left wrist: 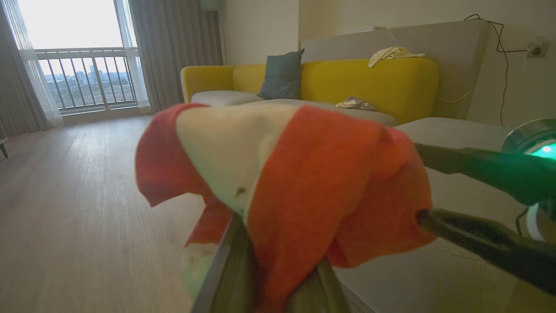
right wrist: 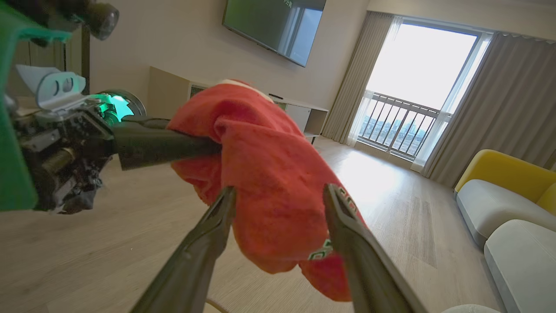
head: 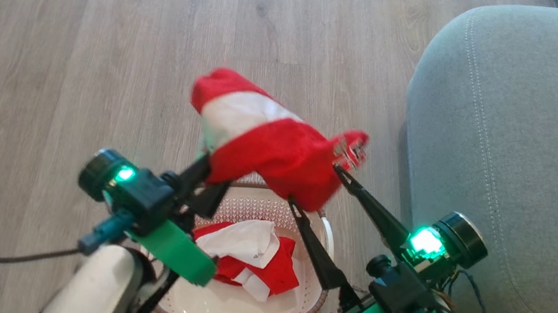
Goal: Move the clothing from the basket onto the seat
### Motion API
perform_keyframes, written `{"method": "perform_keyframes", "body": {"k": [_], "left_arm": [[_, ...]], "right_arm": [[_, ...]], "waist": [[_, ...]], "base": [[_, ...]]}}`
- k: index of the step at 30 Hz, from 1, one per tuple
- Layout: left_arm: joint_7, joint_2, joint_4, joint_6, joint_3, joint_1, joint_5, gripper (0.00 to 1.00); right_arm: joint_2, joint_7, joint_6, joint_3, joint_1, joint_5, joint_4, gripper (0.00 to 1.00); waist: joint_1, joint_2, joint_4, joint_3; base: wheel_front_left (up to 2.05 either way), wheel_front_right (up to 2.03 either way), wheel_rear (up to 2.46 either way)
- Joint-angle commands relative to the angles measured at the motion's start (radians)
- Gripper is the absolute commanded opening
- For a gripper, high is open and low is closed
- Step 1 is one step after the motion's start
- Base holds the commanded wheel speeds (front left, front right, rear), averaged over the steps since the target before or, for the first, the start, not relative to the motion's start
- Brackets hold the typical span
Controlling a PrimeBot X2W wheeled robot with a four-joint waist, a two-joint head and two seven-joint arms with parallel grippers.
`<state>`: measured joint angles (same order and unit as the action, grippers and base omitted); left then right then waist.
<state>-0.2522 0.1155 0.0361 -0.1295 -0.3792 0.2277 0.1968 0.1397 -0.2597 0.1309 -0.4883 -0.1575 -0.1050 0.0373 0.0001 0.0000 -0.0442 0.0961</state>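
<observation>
Left gripper [head: 208, 176] pinches the red garment [head: 270, 144], judged soft and light, over the basket [head: 313, 301]; right gripper [head: 313, 185] spread astride its loose end (best hold: bunched folds).

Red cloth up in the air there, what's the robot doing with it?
The robot is moving laundry from a basket to the sofa seat on its right. Its left gripper is shut on one red-and-white garment, held up above the basket. The right gripper is open, its fingers either side of the garment's hanging end. A second garment lies in the basket.
</observation>
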Motion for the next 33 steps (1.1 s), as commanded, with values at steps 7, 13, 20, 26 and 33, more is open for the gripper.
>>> {"method": "perform_keyframes", "body": {"k": [7,13,20,26,33], "left_arm": [[-0.010,0.015,-0.027,-0.001,-0.053,0.047,-0.015,0.00],[-0.010,0.029,-0.017,-0.001,-0.146,0.054,-0.008,0.00],[-0.010,0.033,-0.025,-0.001,-0.196,0.060,0.003,0.00],[-0.010,0.040,-0.026,-0.001,-0.230,0.057,0.022,0.00],[-0.010,0.048,-0.025,-0.001,-0.243,0.056,0.030,0.00]], "right_arm": [[-0.022,-0.002,0.000,-0.002,-0.065,-0.065,-0.056,1.00],[-0.036,-0.002,0.000,0.012,-0.086,-0.111,-0.105,1.00],[-0.053,-0.002,0.000,0.014,-0.101,-0.142,-0.137,1.00],[-0.070,-0.002,0.000,0.031,-0.098,-0.144,-0.158,0.12],[-0.080,-0.002,0.000,0.062,-0.089,-0.114,-0.143,0.00]], "waist": [[-0.0001,0.0000,0.020,-0.008],[-0.0001,0.0000,0.034,-0.012],[-0.0001,0.0000,0.044,-0.013],[-0.0001,0.0000,0.049,-0.015],[-0.0001,0.0000,0.056,-0.015]], "base": [[0.00,0.00,0.00],[0.00,0.00,0.00],[0.00,0.00,0.00],[0.00,0.00,0.00],[0.00,0.00,0.00]]}}
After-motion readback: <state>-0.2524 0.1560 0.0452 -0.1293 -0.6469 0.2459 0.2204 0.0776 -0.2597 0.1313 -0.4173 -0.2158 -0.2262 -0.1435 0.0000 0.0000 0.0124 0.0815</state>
